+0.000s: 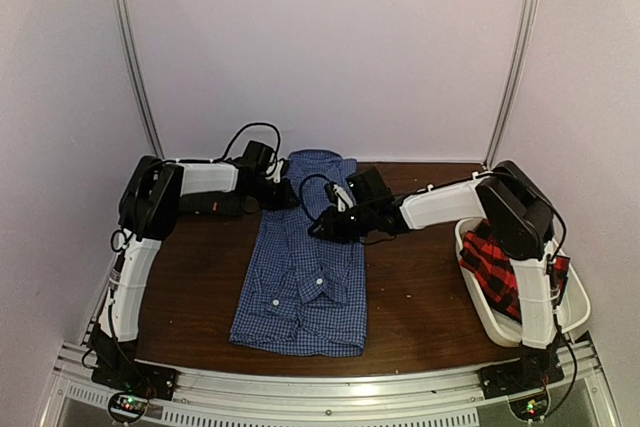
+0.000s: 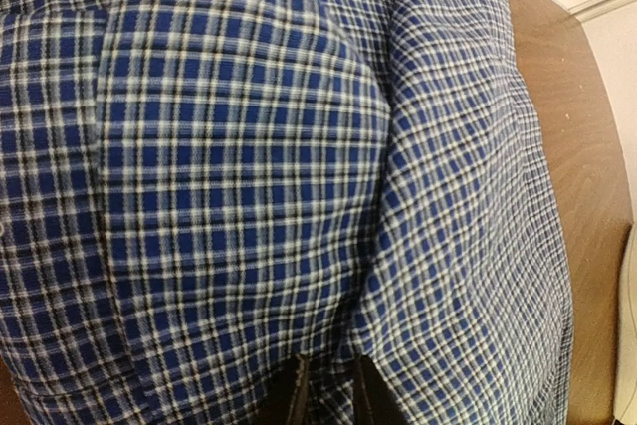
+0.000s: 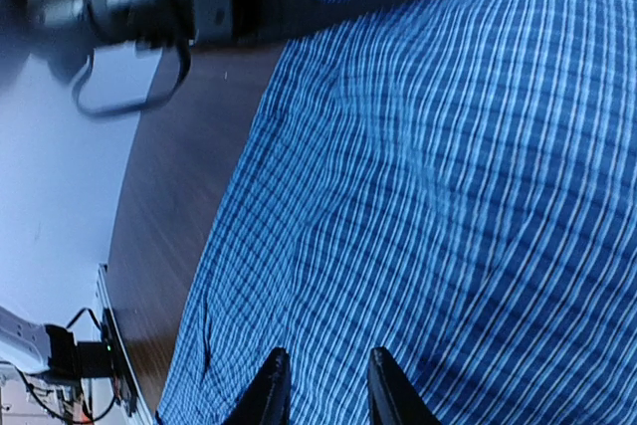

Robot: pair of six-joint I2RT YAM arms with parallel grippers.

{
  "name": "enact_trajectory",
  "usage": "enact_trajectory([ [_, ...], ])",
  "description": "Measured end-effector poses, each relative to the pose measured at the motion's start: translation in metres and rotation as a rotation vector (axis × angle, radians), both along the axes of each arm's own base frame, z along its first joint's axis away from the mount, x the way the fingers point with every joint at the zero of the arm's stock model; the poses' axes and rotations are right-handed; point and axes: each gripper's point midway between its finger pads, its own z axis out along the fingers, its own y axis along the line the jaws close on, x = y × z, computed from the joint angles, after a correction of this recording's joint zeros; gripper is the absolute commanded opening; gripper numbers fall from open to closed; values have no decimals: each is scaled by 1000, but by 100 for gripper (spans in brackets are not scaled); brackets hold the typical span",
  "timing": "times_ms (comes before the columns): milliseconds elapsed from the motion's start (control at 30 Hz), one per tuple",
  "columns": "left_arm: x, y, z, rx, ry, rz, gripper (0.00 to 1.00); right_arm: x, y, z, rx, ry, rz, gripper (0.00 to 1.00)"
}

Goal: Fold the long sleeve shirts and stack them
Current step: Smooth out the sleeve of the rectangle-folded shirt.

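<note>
Blue gingham shirt (image 1: pixel 300 267) lying flat on table (image 1: pixel 420 297). We're seeing both arms bending inward over shirt's far end: left gripper (image 2: pixel 328 397) pinching bunched cloth; right gripper (image 3: pixel 323 390) moving just above cloth, jaws slightly parted.

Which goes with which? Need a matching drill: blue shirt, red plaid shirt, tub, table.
Things:
1. blue shirt
2. red plaid shirt
3. tub
4. table

Place, colour or state:
A. brown wood
B. bundled inside the tub
C. white, at the table's right edge
D. lying flat in the middle of the table

Pairs: 1-D, 2-B, 3-C, 4-A
</note>
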Motion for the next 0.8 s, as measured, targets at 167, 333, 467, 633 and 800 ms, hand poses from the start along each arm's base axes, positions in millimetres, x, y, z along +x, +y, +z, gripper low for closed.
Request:
enact_trajectory([
  [167, 4, 6, -1, 12, -5, 20, 18, -61, -1, -3, -83, -5, 86, 30],
  [333, 5, 7, -1, 16, -6, 23, 18, -109, -12, 0, -137, -17, 146, 33],
  [467, 5, 7, -1, 17, -6, 23, 18, -140, -15, -8, -185, -16, 196, 31],
  [633, 5, 7, -1, 17, -6, 23, 19, -175, -11, -26, -255, -4, 271, 24],
  [800, 4, 7, -1, 17, -6, 21, 22, -187, -19, -47, -352, 13, 284, 24],
])
